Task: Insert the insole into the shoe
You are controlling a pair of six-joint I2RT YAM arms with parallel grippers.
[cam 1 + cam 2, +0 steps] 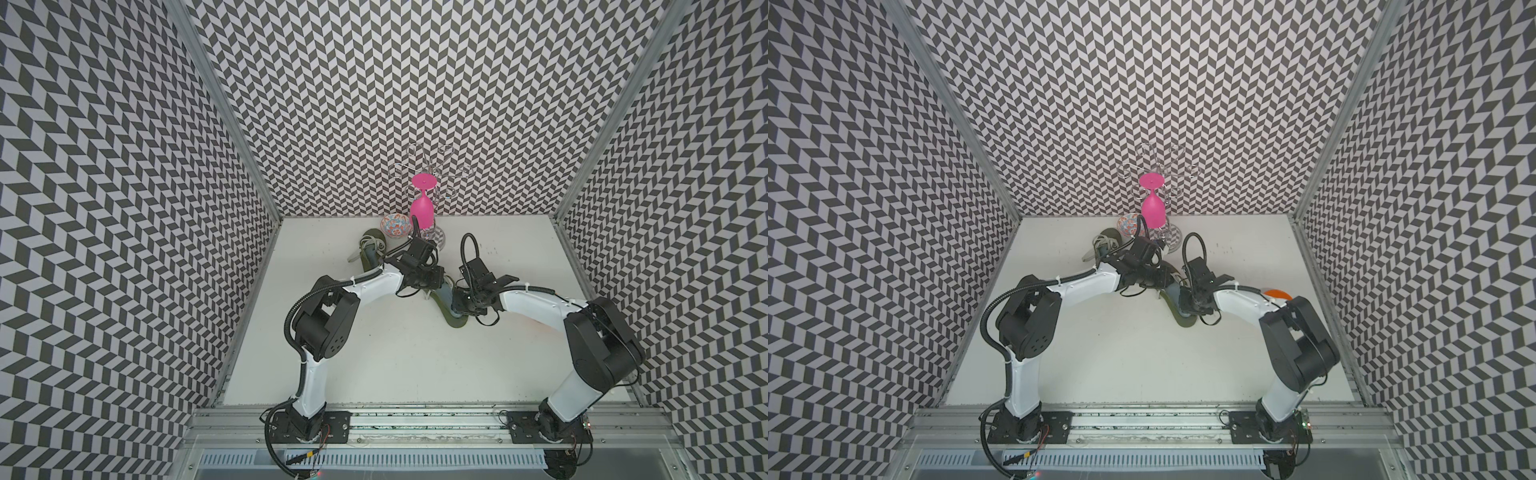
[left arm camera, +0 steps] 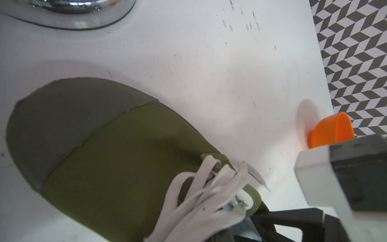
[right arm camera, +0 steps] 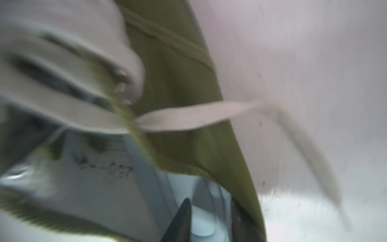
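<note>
An olive green shoe [image 1: 456, 321] with pale laces [image 2: 199, 199] lies mid-table in both top views, its heel toward the front. In the left wrist view its toe [image 2: 104, 146] fills the lower left. A pale blue-grey insole [image 3: 209, 209] lies in the shoe's opening, also seen as a grey strip of insole [image 1: 445, 296] between the arms. My right gripper [image 3: 211, 226] reaches into the opening, its dark fingers [image 3: 182, 220] apart over the insole. My left gripper [image 1: 432, 282] is down on the laced part of the shoe. Its fingers are hidden, but it most likely pinches part of the shoe.
A second green shoe [image 1: 370, 249] lies at the back left beside a patterned bowl [image 1: 395, 226]. A pink glass [image 1: 422, 212] hangs upside down on a wire rack whose chrome base [image 2: 69, 12] is close to the toe. An orange cup [image 2: 333, 132] stands near the right wall.
</note>
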